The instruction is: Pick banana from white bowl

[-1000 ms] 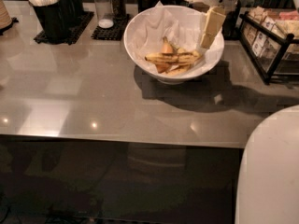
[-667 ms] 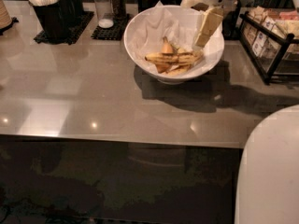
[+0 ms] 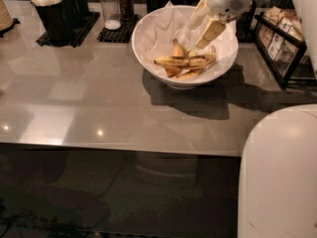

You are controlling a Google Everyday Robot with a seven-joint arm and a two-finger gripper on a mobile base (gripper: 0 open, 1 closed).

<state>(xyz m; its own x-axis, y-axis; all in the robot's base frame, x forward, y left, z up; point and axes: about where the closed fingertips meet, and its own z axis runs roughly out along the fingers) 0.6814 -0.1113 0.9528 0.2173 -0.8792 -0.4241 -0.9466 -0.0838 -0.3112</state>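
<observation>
The white bowl [image 3: 148, 43], lined with crinkled white paper, stands at the back of the grey table. In it lies the long banana [image 3: 181, 61], yellow with dark streaks, stretched left to right. A stubby orange cone piece [image 3: 177, 48] sits just behind it, and a shorter banana [image 3: 192, 74] lies in front. My gripper [image 3: 204, 25] hangs over the bowl's right half, above and apart from the banana's right end. It is open and empty, with its fingers [image 3: 212, 31] pointing down and to the left.
A black holder with white items [image 3: 54, 9] and shakers on a black mat [image 3: 113, 14] stand at the back left. A black wire rack of packets [image 3: 282, 43] stands to the right of the bowl. A white rounded robot part [image 3: 277, 172] fills the lower right.
My gripper has moved a little to the left over the bowl. The bananas and the bowl have not moved.
</observation>
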